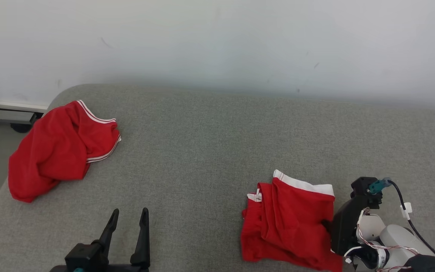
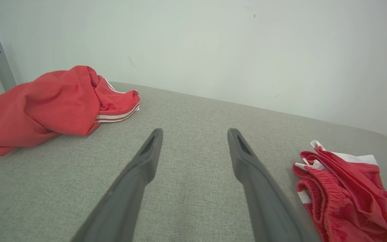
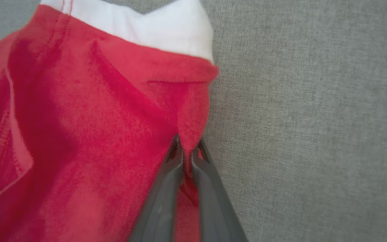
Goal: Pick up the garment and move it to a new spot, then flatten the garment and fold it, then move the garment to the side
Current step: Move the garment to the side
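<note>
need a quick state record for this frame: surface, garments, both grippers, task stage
surface: grey fabric cushion
target: red garment with white waistband, bunched, lying at lower right
other: red striped garment, crumpled, far left
right gripper: shut, pinching a fold at the target's right edge
left gripper: open, empty, over bare cushion
stage: grasp made, garment not yet lifted
</note>
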`<state>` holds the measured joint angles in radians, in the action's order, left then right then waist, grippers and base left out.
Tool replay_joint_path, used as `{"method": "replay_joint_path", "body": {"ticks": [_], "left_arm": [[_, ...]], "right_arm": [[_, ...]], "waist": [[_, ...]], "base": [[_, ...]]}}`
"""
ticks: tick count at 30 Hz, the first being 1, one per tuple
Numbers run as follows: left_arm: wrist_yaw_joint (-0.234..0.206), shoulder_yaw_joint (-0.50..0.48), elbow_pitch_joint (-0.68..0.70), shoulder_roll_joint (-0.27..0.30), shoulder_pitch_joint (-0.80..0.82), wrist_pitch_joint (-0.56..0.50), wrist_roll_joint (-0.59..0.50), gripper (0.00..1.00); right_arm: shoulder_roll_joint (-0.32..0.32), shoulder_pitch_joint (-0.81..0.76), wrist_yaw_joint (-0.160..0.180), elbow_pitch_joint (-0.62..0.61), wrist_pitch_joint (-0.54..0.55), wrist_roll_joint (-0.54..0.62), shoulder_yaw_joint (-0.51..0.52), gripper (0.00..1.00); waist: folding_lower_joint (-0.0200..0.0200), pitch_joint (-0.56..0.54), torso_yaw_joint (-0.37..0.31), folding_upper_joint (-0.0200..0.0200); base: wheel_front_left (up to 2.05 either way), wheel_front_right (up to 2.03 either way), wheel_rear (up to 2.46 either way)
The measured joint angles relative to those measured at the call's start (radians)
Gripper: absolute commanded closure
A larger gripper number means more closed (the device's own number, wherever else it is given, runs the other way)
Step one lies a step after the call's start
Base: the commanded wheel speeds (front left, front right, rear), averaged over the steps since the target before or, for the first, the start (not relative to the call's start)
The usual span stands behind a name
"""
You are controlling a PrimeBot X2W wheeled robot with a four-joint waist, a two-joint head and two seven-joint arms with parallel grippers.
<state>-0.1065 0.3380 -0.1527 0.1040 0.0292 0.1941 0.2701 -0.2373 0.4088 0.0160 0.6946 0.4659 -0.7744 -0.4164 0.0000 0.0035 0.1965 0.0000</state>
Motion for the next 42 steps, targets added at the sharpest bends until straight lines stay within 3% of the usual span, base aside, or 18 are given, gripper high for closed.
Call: {"method": "replay_joint_path", "body": {"ticks": [9,28,42], "left_arm": [[0.0,-0.006,0.002,0.0,-0.002,0.0,0.003,0.0],[0.001,-0.025,0.089,0.024,-0.002,0.0,0.01,0.0],[0.015,-0.03,0.128,0.032,0.062,-0.009,0.01,0.0]], "right_arm": [[-0.023,0.068,-0.031,0.023,-0.027,-0.01,0.035,1.0],[-0.271,0.258,-0.051,0.112,-0.035,0.029,0.099,1.0],[-0.377,0.393,-0.042,0.149,-0.035,0.065,0.118,1.0]], "waist": [[0.0,0.001,-0.02,0.0],[0.0001,0.08,-0.064,0.0],[0.0002,0.196,-0.083,0.0001]], "base": [[0.0,0.0,0.0],[0.0,0.0,0.0],[0.0,0.0,0.0]]}}
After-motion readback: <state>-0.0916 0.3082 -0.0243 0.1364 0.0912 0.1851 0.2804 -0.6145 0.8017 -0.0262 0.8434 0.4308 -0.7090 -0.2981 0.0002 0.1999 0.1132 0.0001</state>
